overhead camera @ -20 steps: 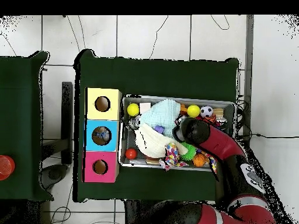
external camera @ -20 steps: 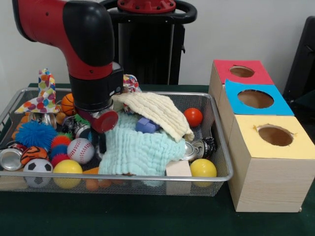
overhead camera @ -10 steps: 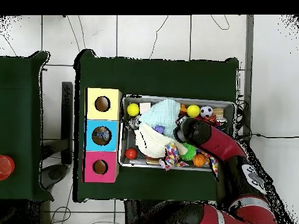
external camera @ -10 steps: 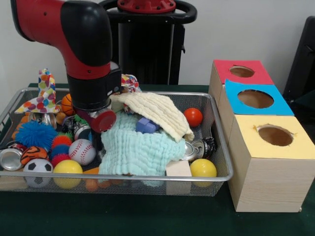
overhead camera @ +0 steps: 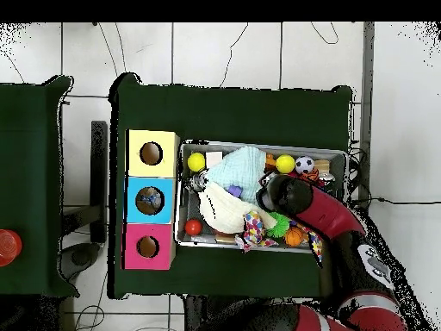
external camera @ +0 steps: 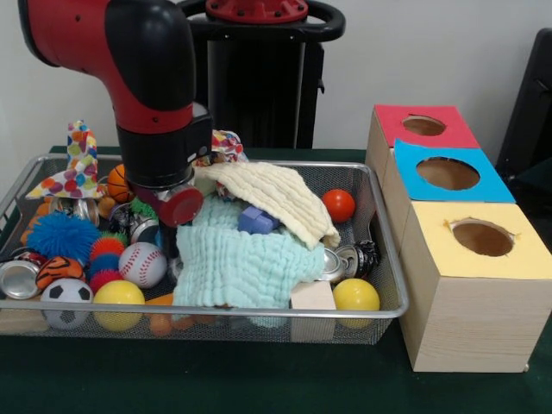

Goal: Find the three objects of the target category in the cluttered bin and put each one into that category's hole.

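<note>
Currently the red and black arm (external camera: 151,95) reaches down into the wire bin (external camera: 379,259), left of centre in the front view. Its gripper (external camera: 172,246) is buried between the baseball (external camera: 142,263) and the mint cloth (external camera: 246,263); whether it is released or clenched cannot be told, it's hidden by the wrist and clutter. Target category isn't evident from the frames. Balls sit mostly at the bin's left and near side: soccer ball (external camera: 66,296), yellow ball (external camera: 118,299), tiger-striped ball (external camera: 59,270), blue spiky ball (external camera: 63,235), basketball (external camera: 119,183) partly behind the arm. Another yellow ball (external camera: 356,296) is at the near right corner, a red ball (external camera: 338,205) at the far right. A cream cloth (external camera: 276,198) lies beside a blue block (external camera: 257,219), overlapping the mint cloth. A wooden block (external camera: 312,297) rests against the near wall. Crushed cans (external camera: 349,260) lie just right of the mint cloth. Right of the bin stand three boxes with holes: red box (external camera: 423,129) far, blue box (external camera: 448,172) middle, yellow box (external camera: 479,237) near. Something lies inside the blue box's hole (overhead camera: 150,200) in the overhead view.
</note>
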You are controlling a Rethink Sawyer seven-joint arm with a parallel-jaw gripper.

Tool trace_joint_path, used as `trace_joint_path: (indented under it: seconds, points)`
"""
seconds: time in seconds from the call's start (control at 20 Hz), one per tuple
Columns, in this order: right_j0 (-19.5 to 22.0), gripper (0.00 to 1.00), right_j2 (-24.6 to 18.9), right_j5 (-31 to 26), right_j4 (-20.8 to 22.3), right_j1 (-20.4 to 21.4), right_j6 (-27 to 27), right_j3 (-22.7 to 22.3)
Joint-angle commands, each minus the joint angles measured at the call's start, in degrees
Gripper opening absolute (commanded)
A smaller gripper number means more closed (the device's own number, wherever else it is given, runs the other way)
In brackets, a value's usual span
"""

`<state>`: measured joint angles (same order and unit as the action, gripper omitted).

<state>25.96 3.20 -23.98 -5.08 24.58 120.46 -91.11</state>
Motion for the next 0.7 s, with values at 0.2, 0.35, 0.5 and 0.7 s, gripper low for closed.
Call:
trace_joint_path:
  seconds: [0.2, 0.35, 0.5, 0.7]
  points:
    - [-4.37, 0.0, 3.72, -22.78, -1.95, 8.16, 9.83, -4.08]
    - [-4.8, 0.0, 4.32, -24.54, -1.81, 9.22, 9.77, -3.6]
    - [-4.5, 0.0, 4.85, -26.41, -1.8, 10.77, 9.13, -3.85]
    - [-5.52, 0.0, 6.01, -29.37, -2.25, 13.17, 10.25, -4.26]
